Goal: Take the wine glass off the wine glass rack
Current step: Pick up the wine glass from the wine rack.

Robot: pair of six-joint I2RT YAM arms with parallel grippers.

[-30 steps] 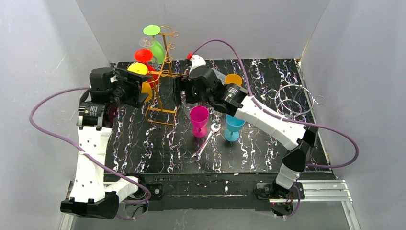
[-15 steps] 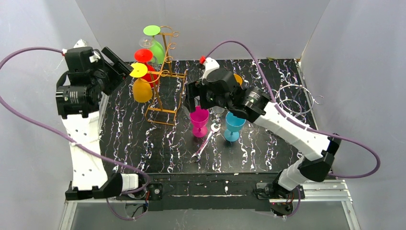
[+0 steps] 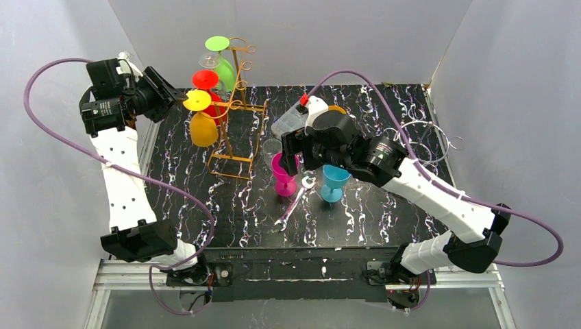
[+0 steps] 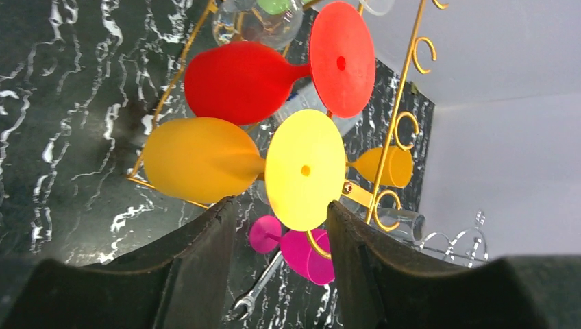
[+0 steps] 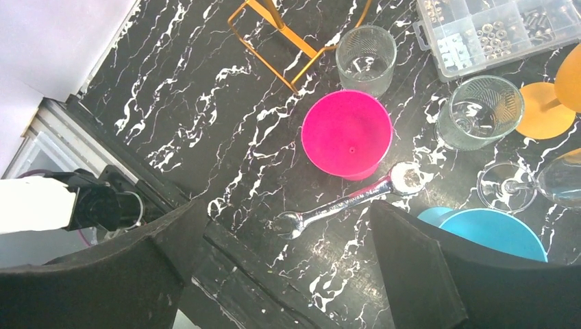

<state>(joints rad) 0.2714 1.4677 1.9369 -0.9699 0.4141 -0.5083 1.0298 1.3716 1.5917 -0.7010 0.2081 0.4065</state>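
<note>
The gold wine glass rack (image 3: 241,96) stands at the back left of the table. Four wine glasses hang on its left side: green (image 3: 223,65), clear, red (image 3: 209,86) and yellow (image 3: 203,127). In the left wrist view the yellow glass's round foot (image 4: 305,170) faces me, its lower edge between my fingers, with the red glass (image 4: 240,82) above. My left gripper (image 3: 177,98) (image 4: 281,212) is open, raised beside that foot and holding nothing. My right gripper (image 3: 291,147) (image 5: 288,226) is wide open and empty above the magenta glass (image 3: 285,168).
On the table stand the magenta glass (image 5: 346,133) and a blue glass (image 3: 334,179), with a wrench (image 3: 291,205) lying between them. Clear tumblers (image 5: 366,58), a parts box (image 5: 493,27) and an orange glass (image 3: 336,110) sit behind. Wire rings (image 3: 419,140) lie at the right.
My left arm moved sideways and turned to the yellow glass's foot, its jaws narrowing. My right arm drew back from the rack to above the magenta glass.
</note>
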